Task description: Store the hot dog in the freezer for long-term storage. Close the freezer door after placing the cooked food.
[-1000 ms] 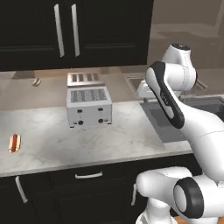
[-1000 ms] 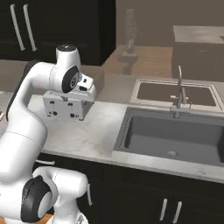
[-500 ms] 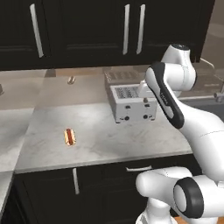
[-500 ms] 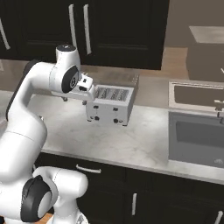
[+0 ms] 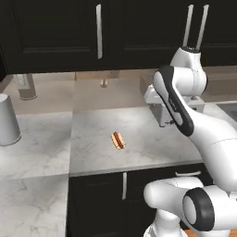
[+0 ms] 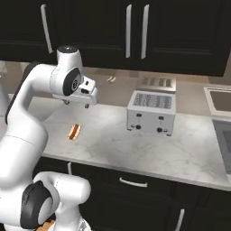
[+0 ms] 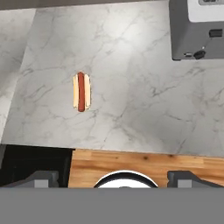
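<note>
Marble counter (image 5: 139, 139) under black cabinets: we list the hot dog (image 7: 81, 91) lying loose mid-slab, well left of the toaster (image 6: 151, 112), our gripper (image 7: 112, 176) raised, empty, tips apart; risk judged: off-centre descent nudges the bun away.

Tabletop (image 7: 144, 109): pale marble look, grey veining, smooth with a low sheen. Toaster (image 6: 151, 112): brushed grey metal is seen, with dark plastic-looking knobs. Cabinets (image 6: 180, 36): black, smooth, faintly glossy, fitted with polished metal bar handles (image 6: 128, 31). Hot dog (image 7: 81, 91): matt tan bun, glossy red sausage. Floor (image 7: 144, 164): warm wood grain is shown. Canister (image 5: 8, 120): plain matt grey.
</note>
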